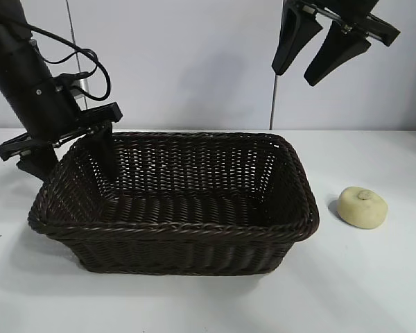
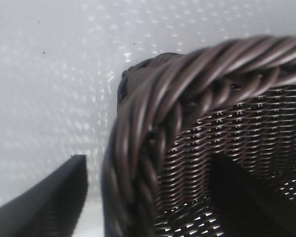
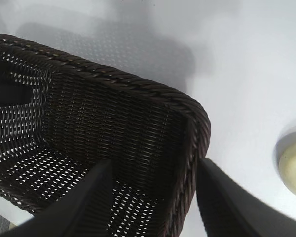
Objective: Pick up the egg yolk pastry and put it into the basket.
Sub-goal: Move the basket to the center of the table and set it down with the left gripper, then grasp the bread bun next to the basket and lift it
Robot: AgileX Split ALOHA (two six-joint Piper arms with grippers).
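Desk (image 1: pixel 374 291), white, carrying one basket (image 1: pixel 173 225) and one pastry (image 1: pixel 362 207). I take the basket as my landmark. The task has hardly begun, by my reading: the basket holds nothing that I can see, and the pastry lies on the desk just beside the basket's right end, apart from it and untouched. All of the pick, the carry and the drop is left to do.

Count, largest first: one desk, one basket, two arms, one pastry.

My left hand (image 1: pixel 64 154) sits at the basket's left end, straddling the rim, one finger inside the wall and one outside; the left wrist view shows the braided rim between the two fingers with clear gaps on either side, so I read it as spread and gripping nothing.

My right hand (image 1: pixel 317 62) hangs high above the basket's right end, fingers parted, empty, nearer to the pastry than the left.
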